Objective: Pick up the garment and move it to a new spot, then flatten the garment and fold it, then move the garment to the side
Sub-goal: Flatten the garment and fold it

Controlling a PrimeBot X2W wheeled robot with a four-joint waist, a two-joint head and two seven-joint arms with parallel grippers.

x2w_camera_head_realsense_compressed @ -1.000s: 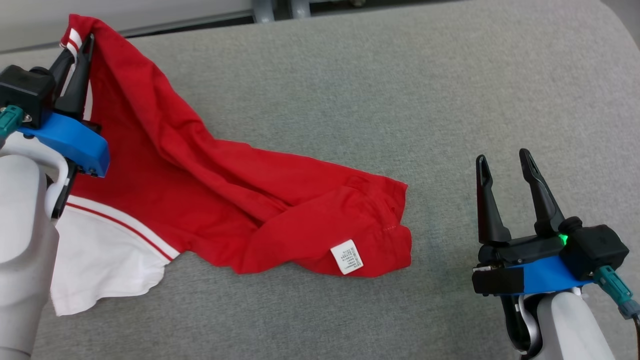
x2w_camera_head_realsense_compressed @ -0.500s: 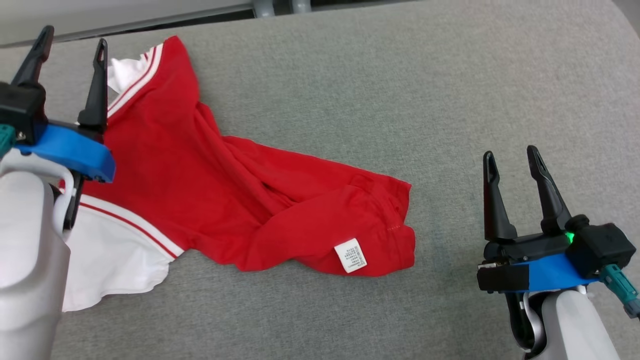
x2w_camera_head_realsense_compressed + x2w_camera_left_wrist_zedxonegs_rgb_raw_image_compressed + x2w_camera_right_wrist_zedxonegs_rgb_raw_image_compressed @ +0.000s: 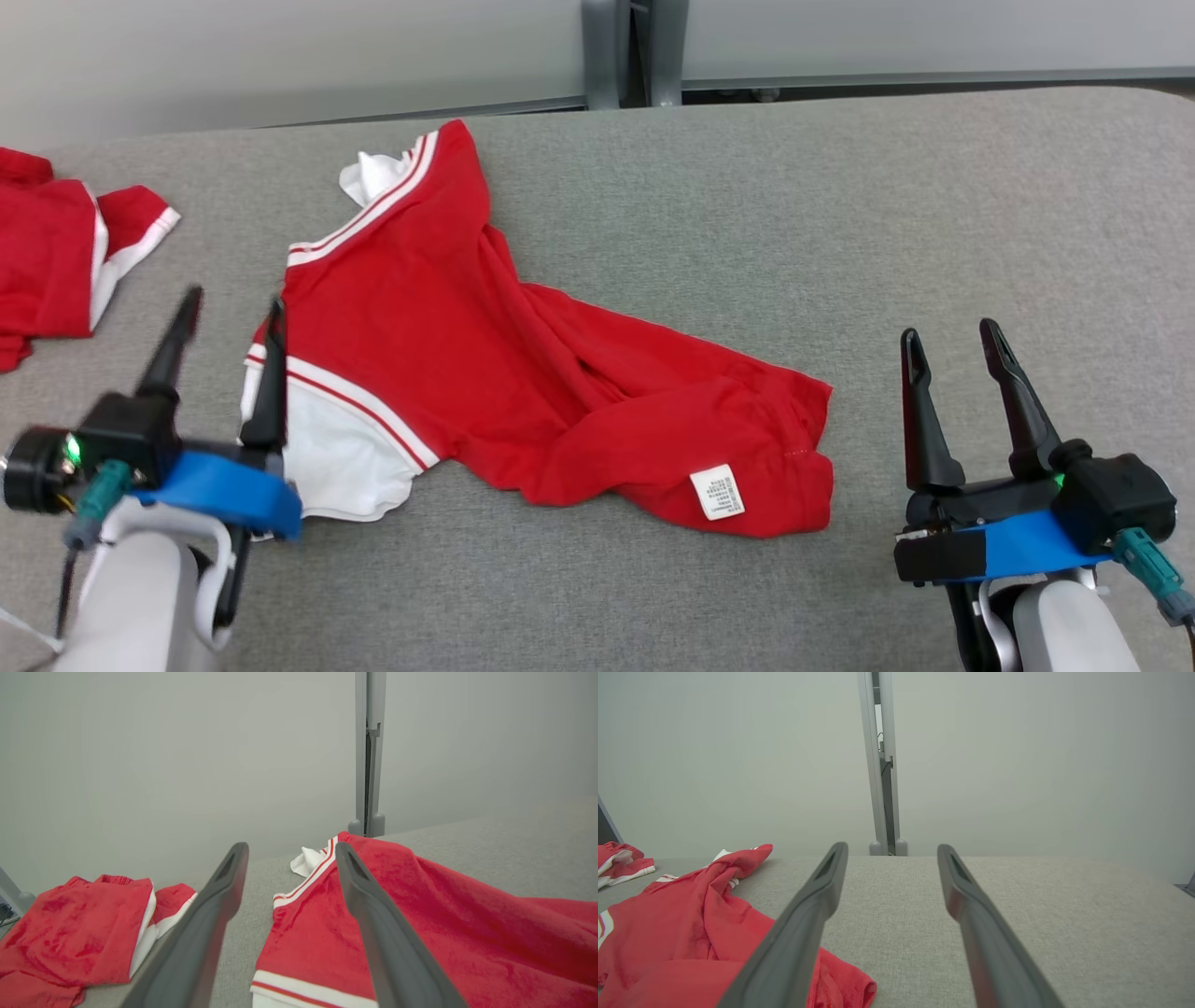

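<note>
The red shirt point(image 3: 523, 392) lies rumpled centre-left on the grey table point(image 3: 747, 233). The left gripper point(image 3: 233, 299) at lower left and the right gripper point(image 3: 948, 329) at lower right both point up-frame, jaws spread wide, holding nothing.

The left gripper point(image 3: 290, 849) is holding its two dark fingers wide apart while the red garment point(image 3: 444, 924) (white stripes along its edges) is lying rumpled on the grey surface point(image 3: 240, 952) and a second red garment point(image 3: 79, 933) is lying apart toward the view's left.
</note>
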